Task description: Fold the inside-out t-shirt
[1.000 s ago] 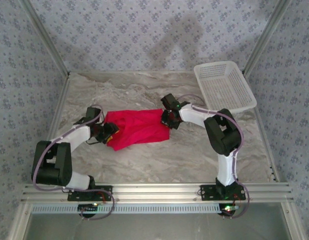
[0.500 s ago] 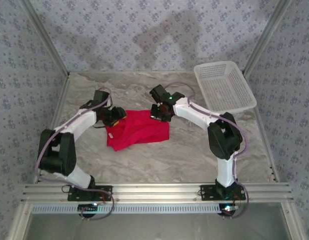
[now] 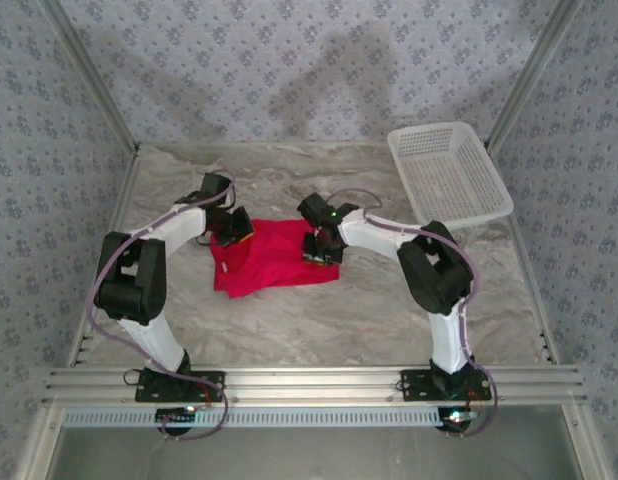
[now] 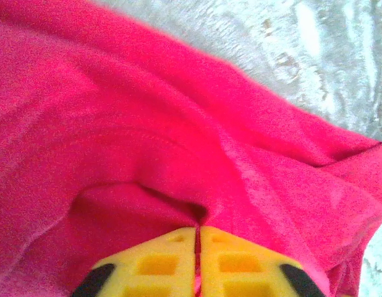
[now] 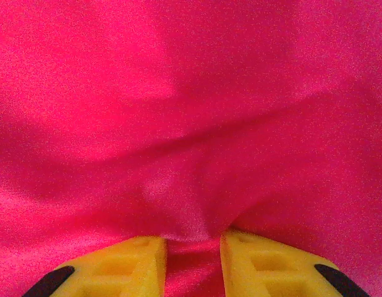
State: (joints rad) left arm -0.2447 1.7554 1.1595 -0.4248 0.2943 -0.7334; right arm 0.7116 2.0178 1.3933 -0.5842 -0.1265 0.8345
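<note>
**Top external.** The inside-out t-shirt (image 3: 274,260), a crumpled red heap, lies well left of the white mesh basket (image 3: 449,172). The right gripper (image 3: 322,250) is at its basket-side edge and the left gripper (image 3: 232,228) at the opposite edge.

**Left wrist.** Fingers pressed together pinch a stitched fold. The cloth is probably light and limp, so seams are the best place to grip.

**Right wrist.** Narrowly parted jaws are over a smooth ridge.

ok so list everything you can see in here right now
t-shirt: one, bright red, crumpled mid-table between the claws
basket: one, white mesh, far right of the table
table: one, grey marbled, under everything
walls: blue-grey patterned, behind and on both sides
rail: one, silver, near edge, under the arm bases
left arm: one, white and black, left side
right arm: one, white and black, right side
left claw: one, yellow, shut on the t-shirt's left edge
right claw: one, yellow, part open over its right side
</note>
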